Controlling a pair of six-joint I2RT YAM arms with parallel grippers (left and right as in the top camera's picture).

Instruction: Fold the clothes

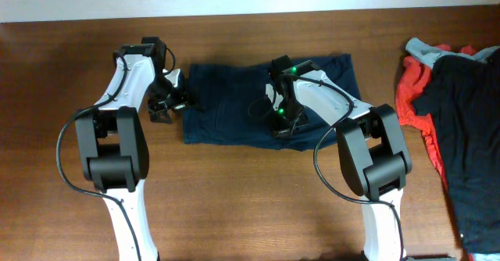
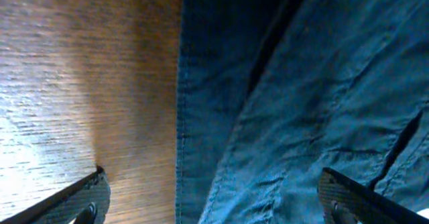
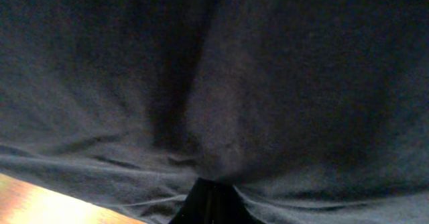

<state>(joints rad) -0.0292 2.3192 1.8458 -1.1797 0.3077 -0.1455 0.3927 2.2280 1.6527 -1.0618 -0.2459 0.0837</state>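
Note:
The dark navy shorts (image 1: 234, 105) lie flat in a folded rectangle at the middle back of the table. My left gripper (image 1: 167, 109) is at their left edge. In the left wrist view it (image 2: 214, 207) is open wide: one fingertip (image 2: 87, 200) is over bare wood and the other over the denim-like cloth (image 2: 301, 103), with the stitched hem between them. My right gripper (image 1: 282, 126) is down on the right half of the shorts. In the right wrist view it (image 3: 211, 204) is shut, and the dark cloth (image 3: 221, 83) puckers in at its tips.
A heap of other clothes (image 1: 457, 112), black over orange-red with a bit of grey, lies at the right edge of the table. Bare brown wood (image 1: 250, 206) stretches in front of the shorts between the two arm bases.

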